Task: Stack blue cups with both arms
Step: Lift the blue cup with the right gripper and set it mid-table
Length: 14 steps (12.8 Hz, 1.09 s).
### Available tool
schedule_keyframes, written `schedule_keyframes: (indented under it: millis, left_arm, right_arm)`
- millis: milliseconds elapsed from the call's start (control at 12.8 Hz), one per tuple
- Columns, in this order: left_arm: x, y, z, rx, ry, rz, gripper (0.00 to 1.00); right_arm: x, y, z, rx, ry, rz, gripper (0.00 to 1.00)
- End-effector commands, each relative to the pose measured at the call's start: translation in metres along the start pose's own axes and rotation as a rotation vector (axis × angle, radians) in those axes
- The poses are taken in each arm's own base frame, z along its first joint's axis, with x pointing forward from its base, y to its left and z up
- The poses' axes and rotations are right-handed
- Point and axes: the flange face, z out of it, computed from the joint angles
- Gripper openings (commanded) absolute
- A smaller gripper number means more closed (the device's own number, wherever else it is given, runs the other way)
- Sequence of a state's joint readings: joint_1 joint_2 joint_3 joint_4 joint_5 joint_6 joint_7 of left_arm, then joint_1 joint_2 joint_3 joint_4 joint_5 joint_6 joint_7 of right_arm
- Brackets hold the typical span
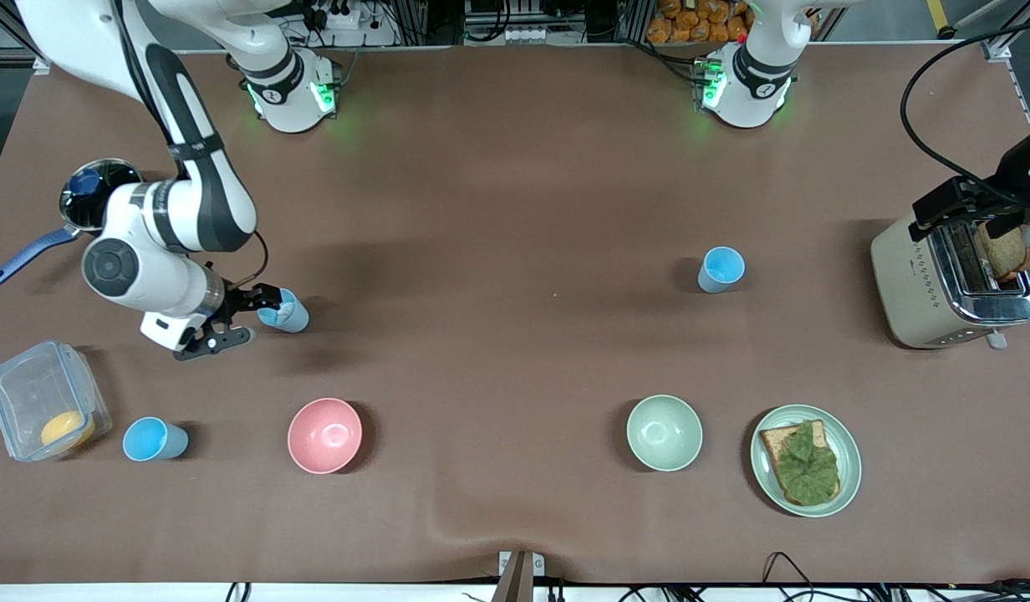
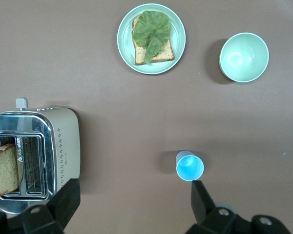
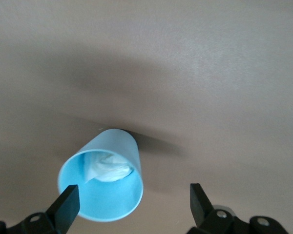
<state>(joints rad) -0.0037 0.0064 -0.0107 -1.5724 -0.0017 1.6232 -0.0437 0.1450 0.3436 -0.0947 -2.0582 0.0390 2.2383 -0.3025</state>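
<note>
Three light-blue cups stand upright on the brown table. One cup (image 1: 285,313), with a white patch inside (image 3: 100,183), stands right at the fingertips of my open right gripper (image 1: 249,318) (image 3: 134,204), partly in the gap by one finger (image 3: 68,204). A second cup (image 1: 721,269) (image 2: 189,166) stands toward the left arm's end. My left gripper (image 1: 975,205) (image 2: 135,200) is open and empty, up in the air over the toaster. A third cup (image 1: 151,439) stands near the front camera at the right arm's end.
A pink bowl (image 1: 324,435), a pale green bowl (image 1: 664,432) (image 2: 244,57) and a plate with toast and lettuce (image 1: 849,468) (image 2: 124,36) lie nearer the camera. A toaster (image 1: 908,284) (image 2: 66,141) holds bread. A clear box (image 1: 30,393) and a pan (image 1: 89,196) sit at the right arm's end.
</note>
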Motion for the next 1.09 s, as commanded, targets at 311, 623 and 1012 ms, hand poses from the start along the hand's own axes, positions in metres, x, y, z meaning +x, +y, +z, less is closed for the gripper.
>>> schedule_keyframes:
  millis: [311,623,1012]
  left_arm:
    - [0.001,0.001,-0.003,0.009,0.010,-0.018,1.00]
    - [0.001,0.001,-0.003,0.009,0.010,-0.018,1.00]
    - [0.000,0.000,-0.004,0.012,0.012,-0.019,1.00]
  right_arm:
    - [0.004,0.002,0.046,-0.006,-0.033,-0.060,0.00]
    - [0.011,-0.007,0.033,0.004,-0.065,-0.063,0.00]
    - [0.036,-0.058,-0.009,0.032,-0.118,-0.070,0.00]
